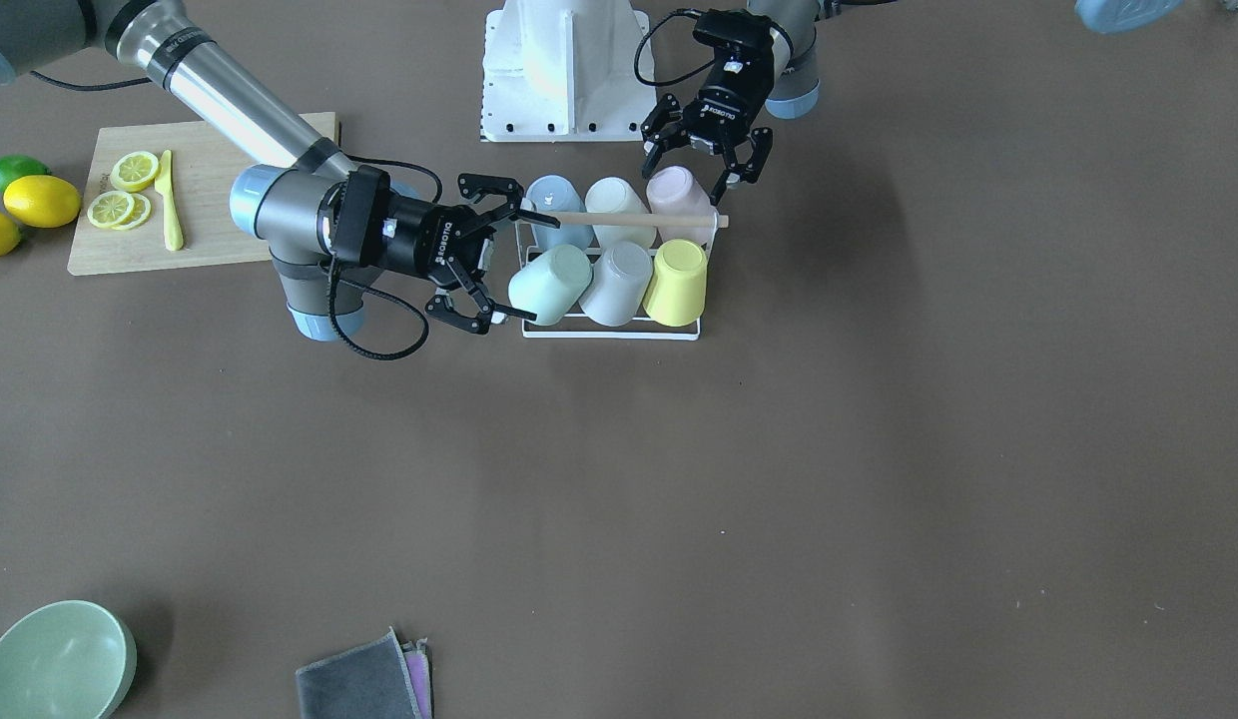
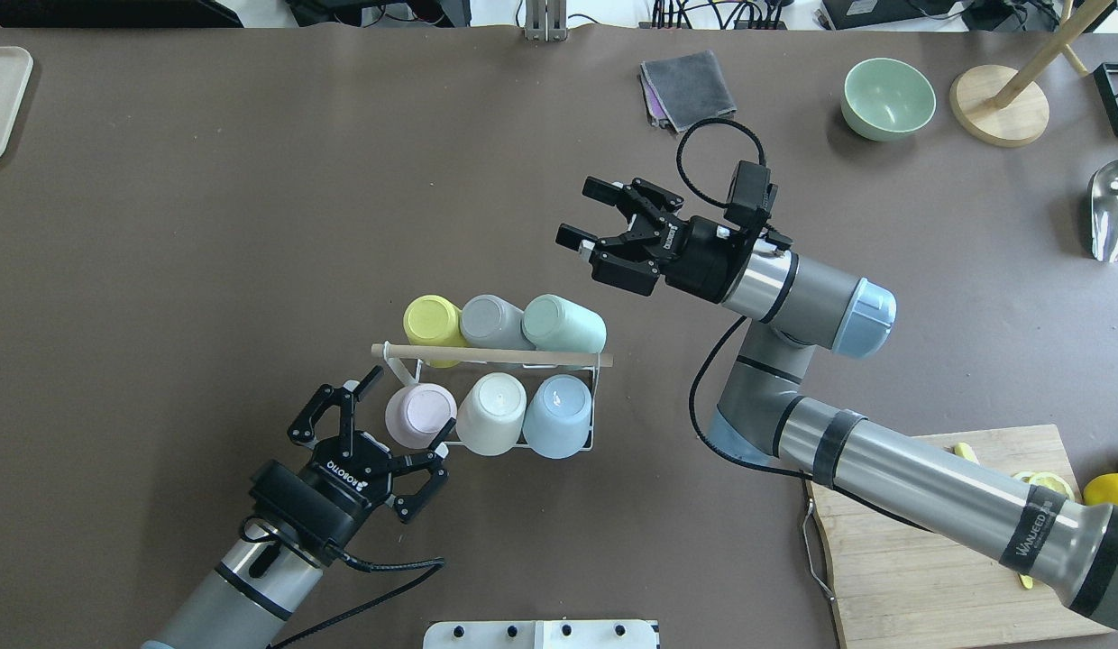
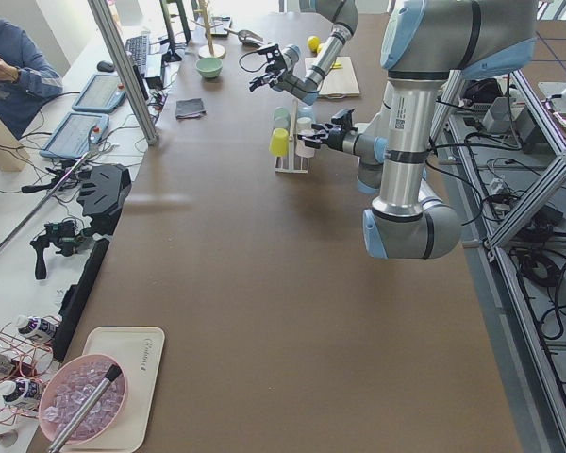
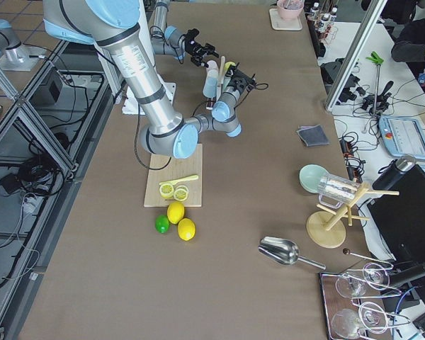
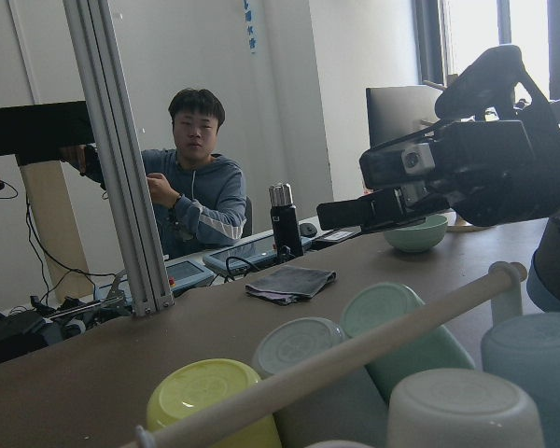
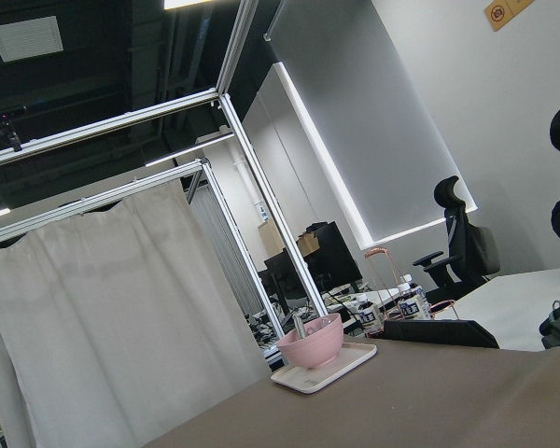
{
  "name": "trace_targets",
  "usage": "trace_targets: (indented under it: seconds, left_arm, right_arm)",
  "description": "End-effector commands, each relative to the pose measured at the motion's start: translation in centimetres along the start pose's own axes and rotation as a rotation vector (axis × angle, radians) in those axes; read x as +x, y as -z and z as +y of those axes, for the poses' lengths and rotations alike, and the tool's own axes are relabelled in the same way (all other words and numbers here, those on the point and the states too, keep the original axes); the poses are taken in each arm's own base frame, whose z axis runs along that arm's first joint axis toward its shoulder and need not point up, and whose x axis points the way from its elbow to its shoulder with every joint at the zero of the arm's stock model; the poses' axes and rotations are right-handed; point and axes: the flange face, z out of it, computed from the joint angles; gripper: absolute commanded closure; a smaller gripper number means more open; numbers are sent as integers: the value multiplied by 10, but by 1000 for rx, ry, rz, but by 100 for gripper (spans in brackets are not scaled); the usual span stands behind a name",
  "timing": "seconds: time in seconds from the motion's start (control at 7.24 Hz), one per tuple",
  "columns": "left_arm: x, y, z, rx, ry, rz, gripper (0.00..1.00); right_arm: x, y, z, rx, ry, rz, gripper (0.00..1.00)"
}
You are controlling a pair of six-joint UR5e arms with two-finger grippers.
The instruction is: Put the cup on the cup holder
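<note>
The cup holder (image 2: 597, 406), a white wire rack with a wooden rod (image 2: 491, 357) across its top, carries several cups on its prongs. Yellow (image 2: 430, 324), grey (image 2: 489, 321) and mint (image 2: 559, 324) cups sit on the far side. Pink (image 2: 416, 416), white (image 2: 491, 413) and blue (image 2: 559, 415) cups sit on the near side. My left gripper (image 2: 406, 406) is open, its jaws on either side of the pink cup's closed end; I cannot tell whether they touch it. My right gripper (image 2: 584, 213) is open and empty, raised beyond the mint cup (image 1: 549, 283).
A cutting board (image 1: 220, 225) with lemon slices and a yellow knife lies by the right arm, with lemons (image 1: 42, 200) beside it. A green bowl (image 2: 888, 97), a grey cloth (image 2: 690, 86), a wooden stand (image 2: 1001, 106) and a metal scoop (image 2: 1113, 212) lie at the far edge.
</note>
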Motion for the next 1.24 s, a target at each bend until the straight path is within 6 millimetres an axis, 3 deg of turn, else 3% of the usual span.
trace_targets:
  seconds: [0.0,0.28,0.41,0.55,0.69,0.83,0.97,1.1]
  left_arm:
    - [-31,24,-26,13,18,5,3]
    - [-57,42,-35,5,16,15,3]
    - [-63,39,-35,7,8,2,3]
    - [-67,30,-34,-19,-40,-22,3]
    - [-72,9,-33,-92,-154,-36,3]
    - [-96,-15,-46,-122,-165,4,3]
    - [-126,-34,-56,-139,-155,17,3]
    - [-146,-47,-63,-172,-119,39,3]
  right_arm:
    - [32,-9,-26,-53,90,122,0]
    - [63,-12,-48,-116,206,234,0]
    - [80,-11,-67,-143,222,294,0]
    - [77,-23,-95,-205,227,373,0]
    - [64,-35,-109,-322,213,465,0]
    - [53,-48,-122,-417,194,568,0]
    - [55,-29,-125,-497,183,667,0]
    - [69,14,-118,-573,162,770,0]
